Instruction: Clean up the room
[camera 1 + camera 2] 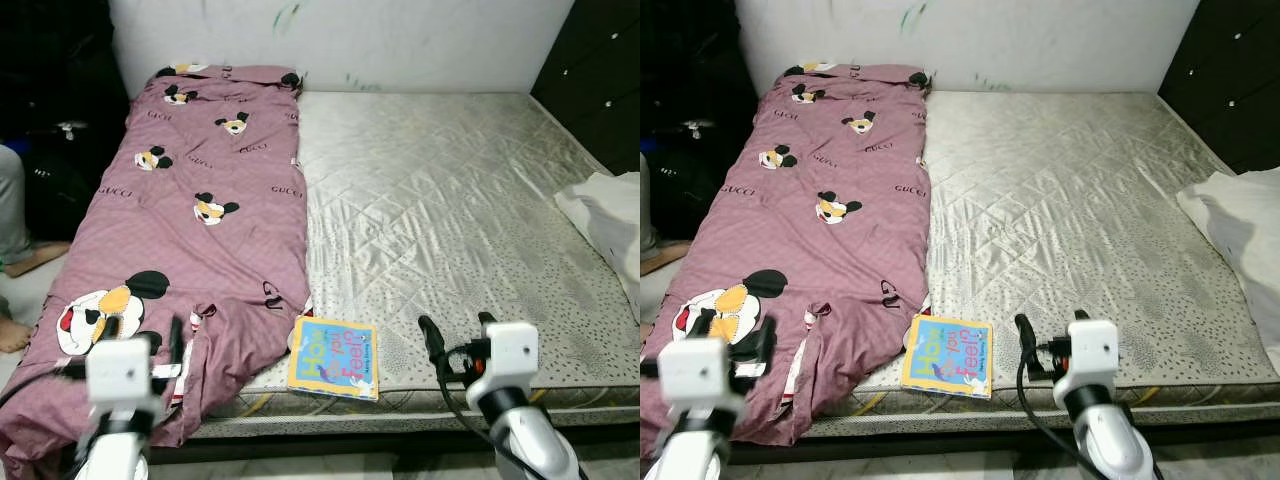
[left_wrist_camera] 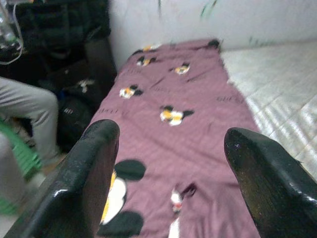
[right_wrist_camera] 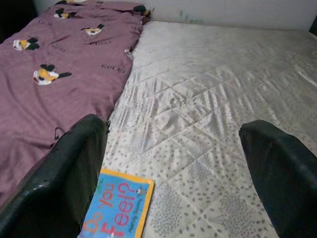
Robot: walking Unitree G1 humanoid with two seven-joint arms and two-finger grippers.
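Note:
A children's book [image 1: 334,371] with a blue and yellow cover lies flat at the front edge of the bare quilted mattress [image 1: 450,200]. A purple blanket [image 1: 190,220] printed with cartoon mice covers the mattress's left side and hangs over its front edge. My right gripper [image 1: 458,332] hovers open just right of the book, over the front edge. In the right wrist view, the book [image 3: 116,210] lies beside one finger. My left gripper [image 1: 143,335] is open above the blanket's near end, holding nothing.
A white cloth [image 1: 605,215] lies at the mattress's right edge. A dark headboard [image 1: 600,70] stands at the back right. A person's leg and bare feet [image 1: 15,250] are on the floor to the left, by dark bags. A white wall backs the bed.

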